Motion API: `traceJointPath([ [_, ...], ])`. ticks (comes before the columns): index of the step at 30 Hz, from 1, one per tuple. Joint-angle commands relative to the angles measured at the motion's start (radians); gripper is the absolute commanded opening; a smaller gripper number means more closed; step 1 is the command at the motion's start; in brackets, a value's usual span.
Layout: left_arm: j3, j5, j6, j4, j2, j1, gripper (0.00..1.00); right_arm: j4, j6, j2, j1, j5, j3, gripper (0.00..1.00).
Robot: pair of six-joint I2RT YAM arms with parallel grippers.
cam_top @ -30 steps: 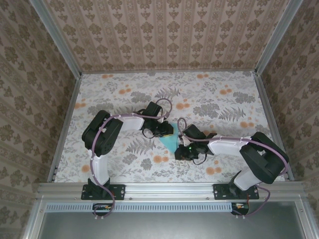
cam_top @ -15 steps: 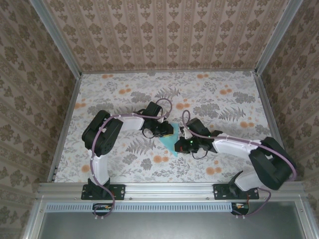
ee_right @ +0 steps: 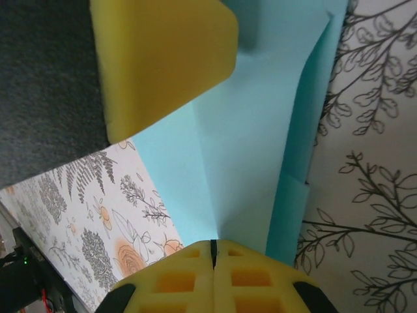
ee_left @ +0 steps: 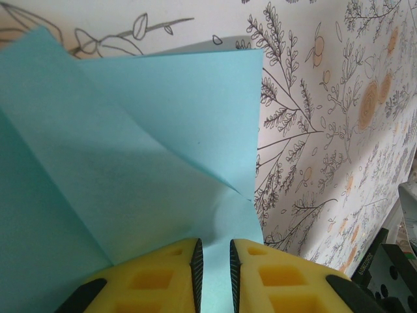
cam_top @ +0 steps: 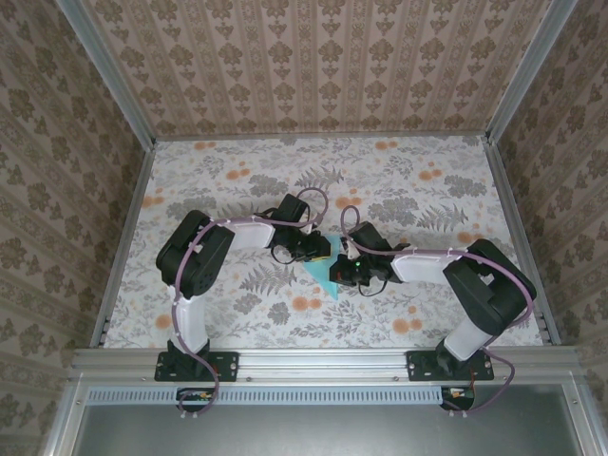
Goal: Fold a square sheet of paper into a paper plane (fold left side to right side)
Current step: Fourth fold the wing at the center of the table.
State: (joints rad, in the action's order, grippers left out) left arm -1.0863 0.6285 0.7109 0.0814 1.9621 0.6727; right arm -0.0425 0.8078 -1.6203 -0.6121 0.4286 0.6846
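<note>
The light cyan-blue paper (cam_top: 326, 282) lies partly folded on the flowered table between the two arms, with creases and a raised flap (ee_left: 163, 130). My left gripper (cam_top: 318, 249) rests at the paper's far edge. In the left wrist view its yellow fingertips (ee_left: 214, 244) stand a narrow gap apart with paper beneath them. My right gripper (cam_top: 337, 269) is over the paper's right part. Its pads (ee_right: 212, 242) are shut tight where a crease of the paper (ee_right: 247, 150) runs up to them. I cannot tell whether paper is pinched between them. A left finger (ee_right: 163, 59) sits close ahead.
The flowered tabletop (cam_top: 418, 199) spreads wide behind and to both sides. Metal frame rails (cam_top: 123, 237) and patterned walls enclose it. The two wrists are very near each other over the paper.
My right arm has moved forward over the paper and its gripper has shut. The left arm and gripper have stayed put.
</note>
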Motion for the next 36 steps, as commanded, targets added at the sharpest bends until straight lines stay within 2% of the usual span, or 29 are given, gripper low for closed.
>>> traceJointPath([
  [1, 0.021, -0.056, -0.026, 0.089, 0.020, -0.001, 0.22, 0.032, -0.009, -0.021, 0.006, -0.024, -0.014, 0.00],
  [11, 0.008, -0.056, -0.039, 0.094, -0.028, -0.008, 0.25, 0.142, -0.050, -0.050, 0.004, -0.058, -0.048, 0.00],
  [15, 0.021, -0.070, -0.060, 0.083, -0.087, -0.008, 0.28, 0.188, -0.061, -0.049, 0.005, -0.085, -0.051, 0.00],
  [18, 0.085, -0.064, -0.055, 0.015, -0.151, -0.006, 0.28, 0.199, -0.065, -0.050, 0.004, -0.096, -0.051, 0.00],
  [27, 0.220, 0.004, -0.038, -0.121, -0.246, 0.012, 0.21, 0.245, -0.094, -0.076, -0.005, -0.125, -0.016, 0.00],
  [36, 0.249, 0.046, 0.025, -0.232, -0.195, 0.058, 0.17, 0.268, -0.096, -0.092, -0.018, -0.148, 0.001, 0.00],
])
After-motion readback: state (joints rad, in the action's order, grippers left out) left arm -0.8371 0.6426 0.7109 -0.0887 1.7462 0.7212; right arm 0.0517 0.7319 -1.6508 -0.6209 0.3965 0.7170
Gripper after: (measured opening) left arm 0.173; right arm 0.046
